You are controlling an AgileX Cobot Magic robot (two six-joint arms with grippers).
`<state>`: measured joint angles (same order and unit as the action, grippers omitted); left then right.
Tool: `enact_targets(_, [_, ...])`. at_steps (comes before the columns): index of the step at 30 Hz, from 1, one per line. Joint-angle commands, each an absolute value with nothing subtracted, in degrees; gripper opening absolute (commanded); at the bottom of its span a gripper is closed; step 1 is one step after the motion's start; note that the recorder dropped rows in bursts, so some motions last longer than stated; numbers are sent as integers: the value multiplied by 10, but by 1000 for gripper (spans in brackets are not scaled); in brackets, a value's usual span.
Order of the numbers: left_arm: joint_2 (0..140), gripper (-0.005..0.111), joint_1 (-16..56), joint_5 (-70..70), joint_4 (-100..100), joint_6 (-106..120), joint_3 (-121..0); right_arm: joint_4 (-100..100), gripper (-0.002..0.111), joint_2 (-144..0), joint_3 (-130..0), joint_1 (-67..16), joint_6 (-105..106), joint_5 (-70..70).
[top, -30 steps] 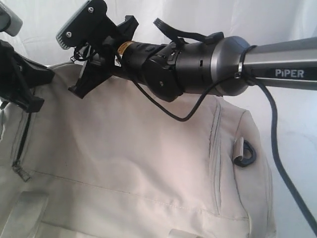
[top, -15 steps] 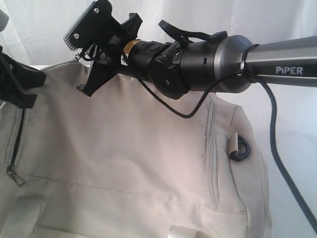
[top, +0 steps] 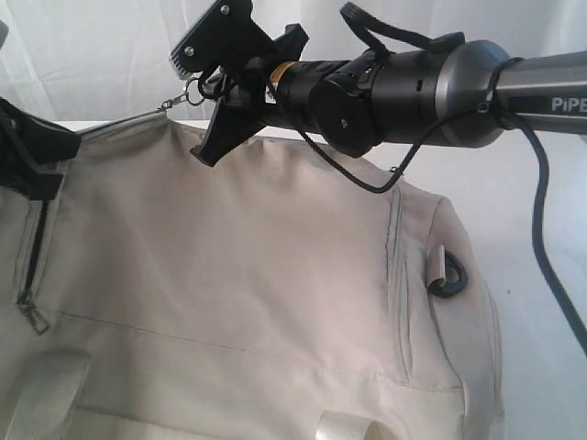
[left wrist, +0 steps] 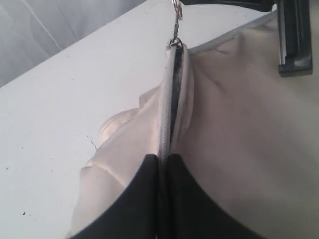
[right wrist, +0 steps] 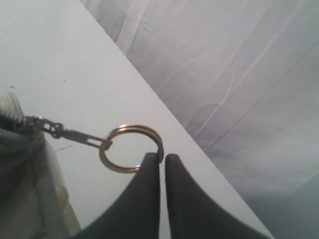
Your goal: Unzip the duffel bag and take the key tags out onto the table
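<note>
One duffel bag (top: 257,284) on white worktop (left wrist: 55,94), two end effectors, one zip ring (right wrist: 130,148).
At nine o'clock of bag, left end effector (left wrist: 162,162) pinched together on zip seam; top zip parted to a dark slit, contents impossible to tell. At eleven o'clock, zip ring clamped between closed tips of right end effector (right wrist: 160,159), pull taut. At three o'clock, one black D-ring (top: 449,273) on bag's end.

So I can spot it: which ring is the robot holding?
Find the big cream duffel bag. Hooked to its top zipper pull is a thin, round, gold-coloured ring, pinched by black fingers. The bag's other ring is black and D-shaped.
</note>
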<state>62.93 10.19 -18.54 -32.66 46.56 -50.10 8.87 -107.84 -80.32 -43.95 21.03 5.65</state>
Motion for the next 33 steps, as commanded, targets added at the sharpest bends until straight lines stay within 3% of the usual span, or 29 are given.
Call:
enact_targets(1, [606, 0, 93, -220, -278, 458, -497, 47, 0, -1069, -808, -386, 196, 41])
enact_targets(8, [606, 2, 93, -219, -281, 460, -497, 47, 0, -1068, -808, -424, 187, 70])
enact_targets(12, [606, 22, 93, -221, -282, 463, -497, 47, 0, -1062, -808, -447, 188, 71])
enact_targets(16, [606, 50, 93, -221, -284, 463, -497, 50, 0, -1048, -808, -465, 188, 89])
enact_targets(18, [606, 57, 93, -221, -295, 463, -497, 50, 0, -1039, -808, -473, 188, 100])
enact_targets(24, [606, 57, 93, -218, -393, 528, -497, 50, 0, -1033, -808, -493, 188, 110])
enact_targets(33, [628, 52, 93, -226, -653, 821, -497, 50, 0, -1034, -808, -529, 189, 110])
